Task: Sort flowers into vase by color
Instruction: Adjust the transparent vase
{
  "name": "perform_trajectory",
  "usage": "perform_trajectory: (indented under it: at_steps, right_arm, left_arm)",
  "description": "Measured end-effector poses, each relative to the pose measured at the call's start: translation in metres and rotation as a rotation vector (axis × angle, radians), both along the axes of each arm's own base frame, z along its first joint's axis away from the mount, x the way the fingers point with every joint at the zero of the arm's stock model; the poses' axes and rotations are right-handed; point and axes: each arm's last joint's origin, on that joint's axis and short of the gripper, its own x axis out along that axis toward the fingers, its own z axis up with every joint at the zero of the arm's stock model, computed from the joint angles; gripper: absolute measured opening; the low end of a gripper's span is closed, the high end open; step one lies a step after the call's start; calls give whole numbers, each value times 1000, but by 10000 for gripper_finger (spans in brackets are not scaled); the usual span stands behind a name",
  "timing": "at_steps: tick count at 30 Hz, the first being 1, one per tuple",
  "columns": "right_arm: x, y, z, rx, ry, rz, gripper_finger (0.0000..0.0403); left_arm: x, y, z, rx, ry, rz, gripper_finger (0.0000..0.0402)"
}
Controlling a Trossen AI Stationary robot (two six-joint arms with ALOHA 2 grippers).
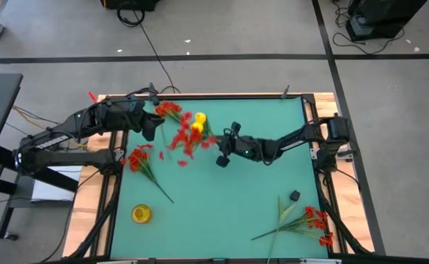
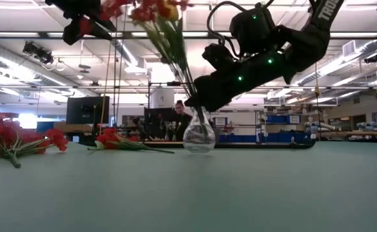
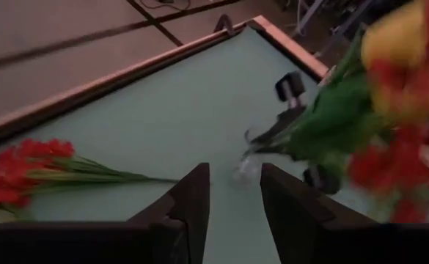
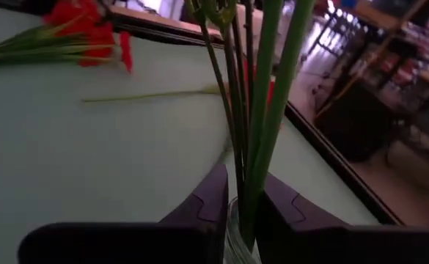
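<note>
Red and yellow flowers stand in the round clear glass vase. My right claw pinches its neck; my left claw, half open and empty, hovers beside the blossoms. It could snag them and tip the vase.

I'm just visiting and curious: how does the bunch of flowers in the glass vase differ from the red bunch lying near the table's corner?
The flowers in the clear round glass vase stand upright, mixing red and yellow blossoms. The red bunch near the corner lies flat on the green table and shows only red. Both have long thin green stems.
</note>
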Motion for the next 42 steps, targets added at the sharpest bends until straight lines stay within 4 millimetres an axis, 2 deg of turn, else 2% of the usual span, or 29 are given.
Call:
perform_trajectory:
  at_steps: [4, 9, 20, 29, 33, 37, 42]
  right_arm:
    - [5, 6, -8, -59, 0, 26, 53]
    - [5, 7, -7, -36, -36, -13, 69]
    - [6, 13, -7, -153, 33, 67, 121]
    - [6, 11, -5, -78, -34, 30, 126]
    - [6, 1, -4, 53, -112, -30, 116]
    - [5, -8, -4, 147, -155, -29, 85]
    - [6, -12, -4, 188, -166, 8, 48]
  left_arm:
    - [1, -1, 2, -63, -56, 7, 128]
    - [2, -3, 3, -134, -88, -14, 127]
    - [6, -14, 2, -149, -84, -83, 127]
    - [5, -20, -1, -204, -55, -94, 127]
    - [6, -22, -1, -215, -58, -94, 127]
    - [6, -22, -1, -224, -61, -87, 127]
    - [6, -22, -1, -226, -62, -84, 127]
